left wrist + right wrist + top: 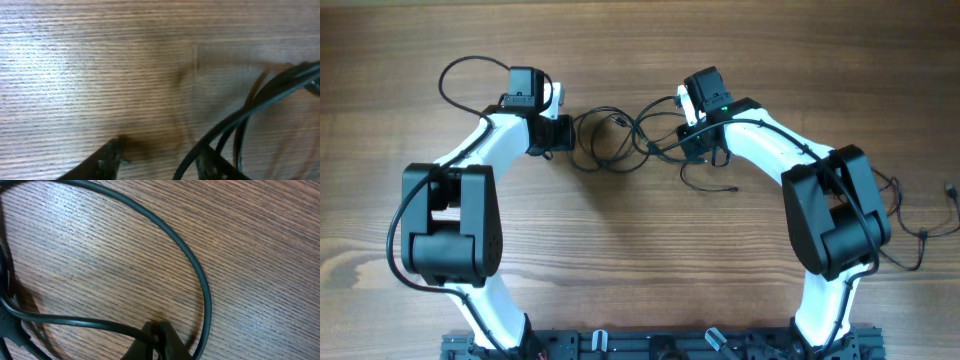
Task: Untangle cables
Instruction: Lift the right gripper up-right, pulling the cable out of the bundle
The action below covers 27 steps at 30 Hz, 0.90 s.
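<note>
Plainly, the main risk is tightening rather than loosening. The right pincer [159, 334] is pinched shut on one strand of the cables [618, 135], which lie in a loose heap of loops on the desk [620, 250] between the two pincers. A pull away from the heap could draw those loops into a firmer knot, or drag the whole bundle along. The thin strand could also slip out of the closed tips, since so little of it looks caught. The left pincer [160, 159] stands with its jaws apart and grips nothing. A cord runs right against one of its tips, so a closing move might catch two strands at once, or miss and shove them aside. The desk is bare, flat wood grain and looks smooth, so it probably offers little friction to keep the bundle in place. Room looks generous on every side of the tangle, though the robot's own thicker wiring [444, 80] loops nearby and might snag.
</note>
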{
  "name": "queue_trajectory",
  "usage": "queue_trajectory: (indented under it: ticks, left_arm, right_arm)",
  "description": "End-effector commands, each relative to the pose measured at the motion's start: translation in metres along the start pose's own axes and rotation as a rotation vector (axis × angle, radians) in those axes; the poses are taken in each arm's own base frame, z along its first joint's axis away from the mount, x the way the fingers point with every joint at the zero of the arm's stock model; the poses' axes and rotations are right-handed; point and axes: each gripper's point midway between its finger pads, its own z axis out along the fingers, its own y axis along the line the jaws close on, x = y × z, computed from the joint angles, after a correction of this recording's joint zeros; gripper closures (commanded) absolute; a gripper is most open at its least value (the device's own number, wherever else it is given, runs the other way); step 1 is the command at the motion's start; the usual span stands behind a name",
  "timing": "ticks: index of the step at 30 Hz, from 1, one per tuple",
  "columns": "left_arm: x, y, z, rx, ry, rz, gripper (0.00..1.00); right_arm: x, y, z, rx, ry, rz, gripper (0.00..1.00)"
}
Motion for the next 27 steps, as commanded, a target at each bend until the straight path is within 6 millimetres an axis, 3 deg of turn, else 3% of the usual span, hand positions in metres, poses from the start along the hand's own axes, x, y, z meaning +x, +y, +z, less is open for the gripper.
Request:
queue_trajectory:
  ticks: [1,4,5,6,7,8,12,14,15,16,19,21,23,27]
  left_arm:
    - [0.002,0.001,0.003,-0.009,0.006,0.006,0.43]
    - [0.000,-0.002,0.002,0.007,0.002,0.006,0.39]
    - [-0.001,-0.004,0.002,0.017,0.002,0.007,0.51]
    - [-0.001,-0.006,0.002,0.025,0.001,0.007,0.75]
    - [-0.002,-0.007,0.001,0.030,-0.001,0.007,0.91]
    - [-0.002,-0.007,-0.001,0.032,-0.004,0.008,0.96]
    - [-0.012,-0.005,-0.022,0.017,-0.030,-0.023,0.96]
    - [-0.022,0.009,-0.040,-0.049,-0.081,-0.087,0.96]
    - [-0.028,0.022,-0.052,-0.098,-0.114,-0.134,0.96]
    - [-0.029,0.028,-0.055,-0.110,-0.123,-0.161,0.96]
    - [-0.027,0.038,-0.054,-0.118,-0.118,-0.221,0.96]
    - [-0.025,0.042,-0.052,-0.121,-0.113,-0.238,0.96]
    - [-0.026,0.042,-0.052,-0.120,-0.116,-0.237,0.96]
    - [-0.026,0.040,-0.051,-0.109,-0.115,-0.236,0.96]
  right_arm:
    - [0.013,-0.001,0.015,0.003,0.046,0.027,0.92]
    - [0.013,-0.001,0.015,0.004,0.045,0.032,0.92]
    - [0.013,-0.001,0.015,0.003,0.045,0.032,0.92]
    - [0.013,-0.001,0.015,0.003,0.045,0.032,0.93]
    - [0.013,-0.001,0.015,0.003,0.045,0.031,0.93]
    - [0.013,-0.001,0.015,0.003,0.046,0.032,0.96]
    - [0.012,0.002,0.003,-0.011,0.053,0.054,0.96]
    - [-0.006,0.010,-0.021,-0.060,-0.008,0.060,0.96]
    - [-0.034,0.023,-0.055,-0.138,-0.111,0.052,0.96]
    - [-0.045,0.029,-0.070,-0.175,-0.158,0.046,0.96]
    - [-0.086,0.054,-0.136,-0.327,-0.362,0.024,0.96]
    - [-0.110,0.067,-0.193,-0.423,-0.524,0.007,0.96]
    - [-0.122,0.075,-0.235,-0.477,-0.634,-0.010,0.96]
    - [-0.127,0.086,-0.279,-0.558,-0.733,-0.052,0.96]
